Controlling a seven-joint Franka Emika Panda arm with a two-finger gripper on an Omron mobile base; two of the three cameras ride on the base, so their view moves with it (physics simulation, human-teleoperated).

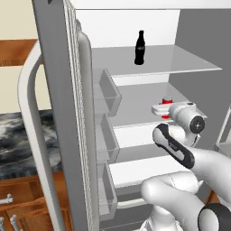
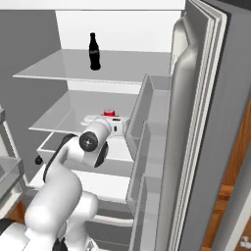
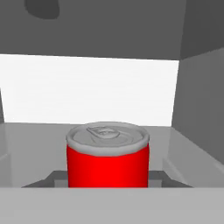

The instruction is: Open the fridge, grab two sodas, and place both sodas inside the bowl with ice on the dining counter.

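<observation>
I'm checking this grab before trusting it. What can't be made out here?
- Jaws on the red can: hand view, its body covers where they would meet it; contact unclear.
- Can in base views: hand hides part of it.
- Bottle label: too small.
- Fridge bottom: cut off by the arm.

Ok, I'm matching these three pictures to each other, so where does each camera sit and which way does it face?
Left base view: behind the arm's left, facing the open fridge; white arm at lower right.
Right base view: behind the arm's right, facing the same shelves; arm at lower left.
Hand view: on the hand, looking along the gripper at a red can between its fingers.
Both base views share the black bottle on the upper shelf.
</observation>
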